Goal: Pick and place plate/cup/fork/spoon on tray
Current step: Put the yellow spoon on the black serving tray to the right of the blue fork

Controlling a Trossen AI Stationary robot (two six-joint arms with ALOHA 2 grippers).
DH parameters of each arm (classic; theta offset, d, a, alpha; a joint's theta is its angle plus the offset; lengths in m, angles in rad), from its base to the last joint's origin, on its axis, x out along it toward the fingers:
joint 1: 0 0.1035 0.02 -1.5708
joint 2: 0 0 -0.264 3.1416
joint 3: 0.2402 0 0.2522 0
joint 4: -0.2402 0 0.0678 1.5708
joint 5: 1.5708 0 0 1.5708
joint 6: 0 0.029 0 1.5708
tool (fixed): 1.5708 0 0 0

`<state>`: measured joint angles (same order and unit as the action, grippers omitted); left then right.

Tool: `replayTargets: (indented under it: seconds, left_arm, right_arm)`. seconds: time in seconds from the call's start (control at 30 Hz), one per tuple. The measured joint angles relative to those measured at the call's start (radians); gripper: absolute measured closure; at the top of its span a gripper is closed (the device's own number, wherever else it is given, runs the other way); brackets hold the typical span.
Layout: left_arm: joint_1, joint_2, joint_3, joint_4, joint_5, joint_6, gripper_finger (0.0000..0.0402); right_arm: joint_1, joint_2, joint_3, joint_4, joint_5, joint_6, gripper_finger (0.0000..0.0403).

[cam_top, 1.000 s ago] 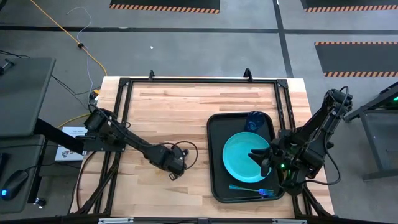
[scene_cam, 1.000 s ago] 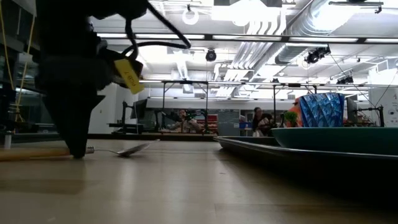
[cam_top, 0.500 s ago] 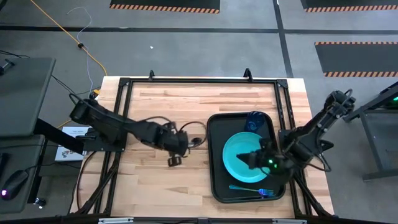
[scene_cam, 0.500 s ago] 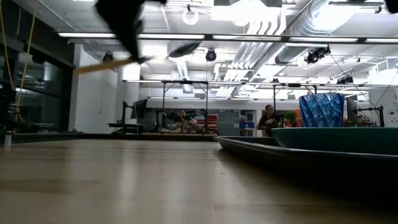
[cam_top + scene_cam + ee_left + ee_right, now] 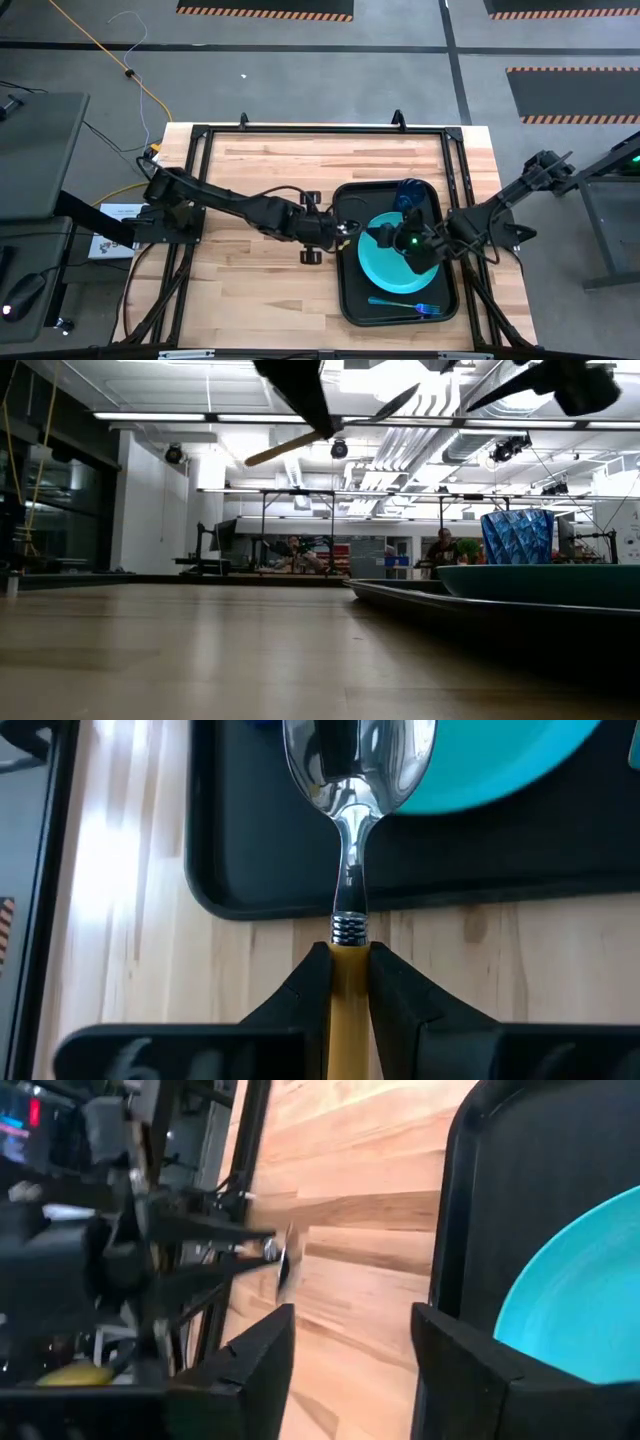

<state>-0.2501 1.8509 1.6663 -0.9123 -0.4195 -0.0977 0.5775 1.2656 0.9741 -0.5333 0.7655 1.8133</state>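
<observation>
My left gripper is shut on the spoon, which has an orange handle and a shiny metal bowl. The spoon hangs high above the table at the black tray's left rim, its bowl over the tray. On the tray the turquoise plate lies flat, the blue cup stands upright at the far end, and the teal-handled fork lies at the near end. My right gripper is open and empty above the plate, facing the spoon. My left gripper pinches the spoon's orange handle between its two fingers, just behind the ribbed metal collar. The fingers come from above, slanting toward the tray. The spoon is lifted clear and tilted, its bowl higher than the handle and pointing toward the tray.
A black frame runs round the wooden table top. Bare wood lies left of the tray. In the low view, people and tables show far back in the room.
My left gripper has lifted the spoon off the table and carried it up and toward the table's right edge, to the tray's left rim. My right gripper has moved toward the table's left, over the plate, toward the spoon.
</observation>
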Motion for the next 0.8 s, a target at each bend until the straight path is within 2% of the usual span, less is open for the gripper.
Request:
replayTargets:
  seconds: [0.2,0.8]
  left_arm:
    - [0.005,0.011,0.016,0.047,-0.002,0.006,0.0368]
    - [0.015,0.011,0.016,0.106,0.026,0.032,0.0368]
  right_arm:
    - [-0.044,0.021,0.0,0.076,-0.038,-0.06,0.0173]
    - [-0.103,0.04,0.0,0.132,-0.053,-0.085,0.0172]
